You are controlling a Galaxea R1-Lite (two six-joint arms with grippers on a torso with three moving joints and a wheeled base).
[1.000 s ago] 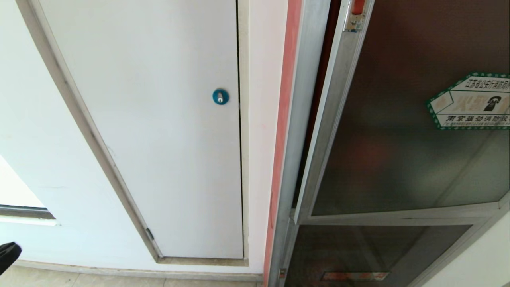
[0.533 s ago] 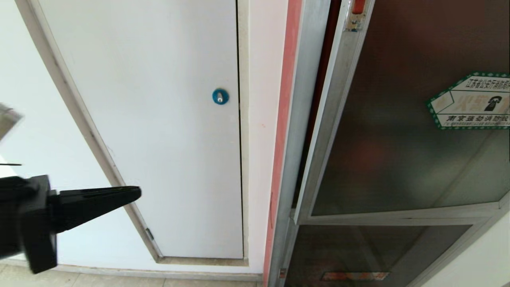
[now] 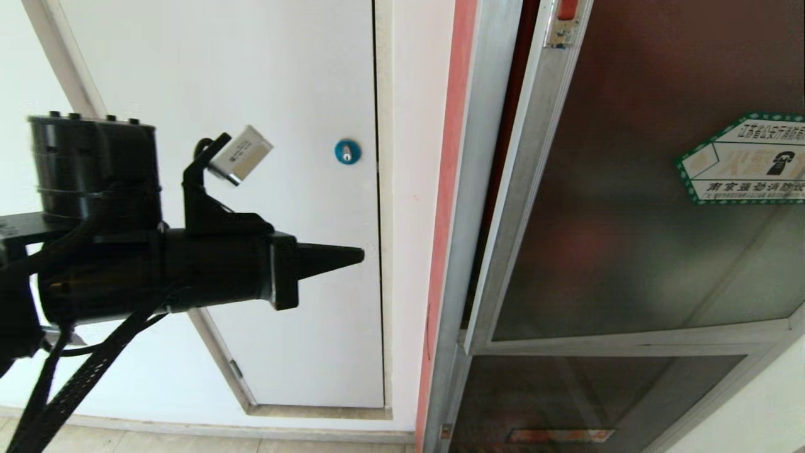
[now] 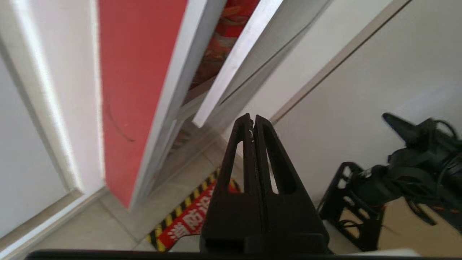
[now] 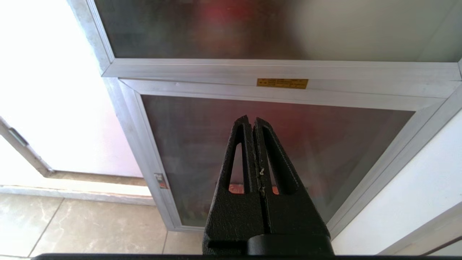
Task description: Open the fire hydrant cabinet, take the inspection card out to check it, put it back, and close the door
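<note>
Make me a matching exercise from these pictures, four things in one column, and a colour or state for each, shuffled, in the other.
Things:
1. left gripper
2. door
3. round lock on the white panel
4. small plate on the cabinet frame

Descriptions:
A. blue
B. slightly ajar, dark tinted glass in a silver frame
C. brass yellow
D. black, fingers shut, in front of the white panel

Pairs: 1-D, 2-B, 3-A, 4-C
</note>
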